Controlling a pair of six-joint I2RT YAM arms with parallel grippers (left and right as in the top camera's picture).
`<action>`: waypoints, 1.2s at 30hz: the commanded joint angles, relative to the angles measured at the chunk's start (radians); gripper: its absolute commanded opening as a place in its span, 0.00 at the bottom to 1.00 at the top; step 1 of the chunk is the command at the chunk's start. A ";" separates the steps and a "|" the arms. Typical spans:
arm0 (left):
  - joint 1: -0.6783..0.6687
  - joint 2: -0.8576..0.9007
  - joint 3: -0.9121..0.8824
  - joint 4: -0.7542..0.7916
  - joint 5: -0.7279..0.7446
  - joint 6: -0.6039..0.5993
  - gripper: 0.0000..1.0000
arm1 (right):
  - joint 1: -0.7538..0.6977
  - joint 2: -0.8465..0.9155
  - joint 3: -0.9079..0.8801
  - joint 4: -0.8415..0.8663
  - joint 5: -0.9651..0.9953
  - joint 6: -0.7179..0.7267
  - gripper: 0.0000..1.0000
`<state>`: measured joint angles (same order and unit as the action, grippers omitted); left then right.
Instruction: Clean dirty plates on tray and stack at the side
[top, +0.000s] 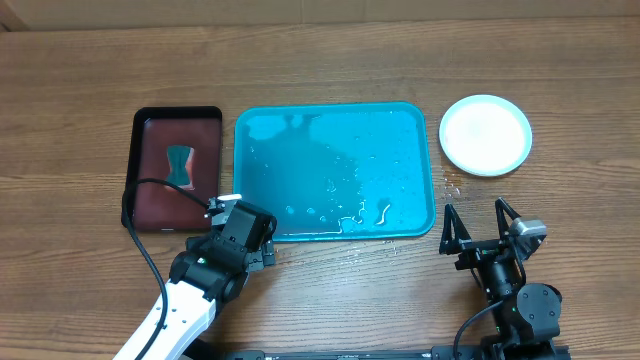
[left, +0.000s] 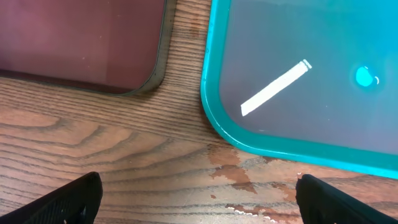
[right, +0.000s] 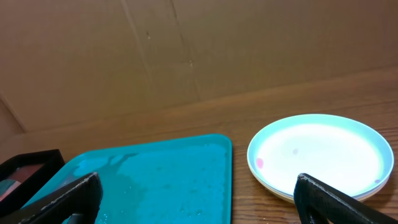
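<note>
plates piled beside the wet tray, both tools spread wide

the plates (top: 485, 134) sit in one pile on the counter (top: 330, 60), near the far right corner of the blue tray (top: 300, 160) (water drops lie on it). the top plate has a small pink spot by its rim. the left tool (left: 199, 202) hangs released by the tray's near left corner, next to a black tray (top: 140, 150). the right tool (top: 475, 222) is released too, well apart from the plates.

It looked like a robotics lab bench: a plain cardboard backdrop (right: 186, 50) stood beyond the jaws of the right gripper (right: 196, 186), and wood-grain tabletop (top: 560, 60) lay beneath them.
</note>
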<state>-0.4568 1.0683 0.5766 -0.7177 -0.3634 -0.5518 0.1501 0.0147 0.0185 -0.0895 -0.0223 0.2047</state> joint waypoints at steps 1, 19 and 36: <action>-0.002 0.005 -0.003 0.000 -0.002 -0.021 1.00 | -0.006 -0.012 -0.011 0.008 -0.005 -0.019 1.00; 0.005 -0.086 -0.005 0.000 -0.016 -0.020 1.00 | -0.006 -0.012 -0.011 0.008 -0.005 -0.019 1.00; 0.418 -0.742 -0.209 0.207 0.252 -0.114 1.00 | -0.006 -0.012 -0.011 0.008 -0.005 -0.019 1.00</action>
<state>-0.0662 0.4049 0.4110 -0.5110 -0.1543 -0.6209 0.1501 0.0147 0.0181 -0.0902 -0.0227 0.2043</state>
